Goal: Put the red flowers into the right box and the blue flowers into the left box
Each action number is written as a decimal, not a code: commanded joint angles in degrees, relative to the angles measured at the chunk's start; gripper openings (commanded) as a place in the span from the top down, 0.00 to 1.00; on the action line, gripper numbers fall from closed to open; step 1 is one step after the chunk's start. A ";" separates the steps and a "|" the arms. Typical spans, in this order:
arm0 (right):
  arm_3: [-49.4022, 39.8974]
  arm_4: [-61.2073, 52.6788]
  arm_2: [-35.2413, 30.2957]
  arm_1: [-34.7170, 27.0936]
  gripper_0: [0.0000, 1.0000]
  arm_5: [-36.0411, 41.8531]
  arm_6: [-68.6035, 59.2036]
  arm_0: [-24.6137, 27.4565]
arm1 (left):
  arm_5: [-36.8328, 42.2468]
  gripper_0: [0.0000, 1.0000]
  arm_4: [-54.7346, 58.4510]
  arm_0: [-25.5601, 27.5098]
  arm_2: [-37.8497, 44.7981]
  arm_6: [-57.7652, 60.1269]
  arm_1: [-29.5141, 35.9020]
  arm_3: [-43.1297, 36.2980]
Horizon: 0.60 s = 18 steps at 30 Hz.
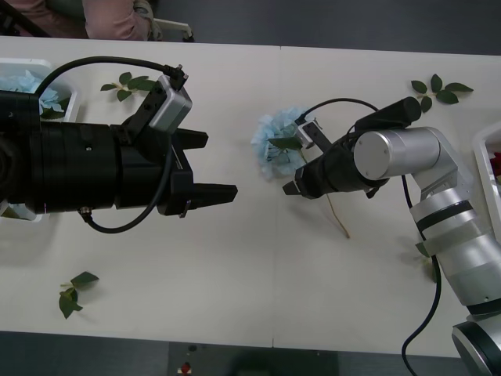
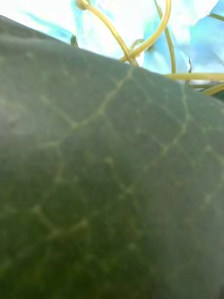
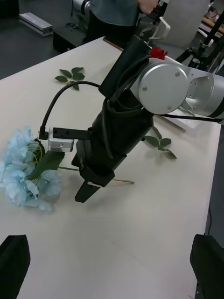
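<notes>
Mid-task: right tool (image 1: 296, 186) down beside blue flower (image 1: 275, 146) at table (image 1: 235, 258) centre, grip state unclear; left tool (image 1: 211, 166) wide open, empty, left box (image 1: 69, 100) already holding blue

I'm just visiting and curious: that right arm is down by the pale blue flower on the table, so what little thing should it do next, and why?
Probably close on the stem and lift. The right gripper sits low at the blue flower, whose leaf presses against its wrist camera. The left gripper waits open nearby, and the left box already holds blue petals.
</notes>
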 commanded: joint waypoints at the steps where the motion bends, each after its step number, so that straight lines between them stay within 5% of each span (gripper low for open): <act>1: -0.09 0.78 -0.81 -0.07 0.41 0.03 -1.23 -0.39 | -0.89 0.00 0.16 -0.65 1.20 -1.80 -0.02 -1.54; 2: -0.09 1.04 -0.72 -0.07 0.68 0.12 -1.32 -0.39 | -0.89 0.00 0.16 -0.65 1.20 -1.80 -0.02 -1.54; 5: 0.52 1.48 -0.72 -0.07 0.94 0.03 -1.32 -0.39 | -0.89 0.00 0.16 -0.65 1.20 -1.80 -0.02 -1.54; 18: 0.44 -0.72 -1.07 -0.51 1.00 -0.41 -1.76 -0.39 | -0.89 0.00 0.16 -0.65 1.20 -1.80 -0.02 -1.54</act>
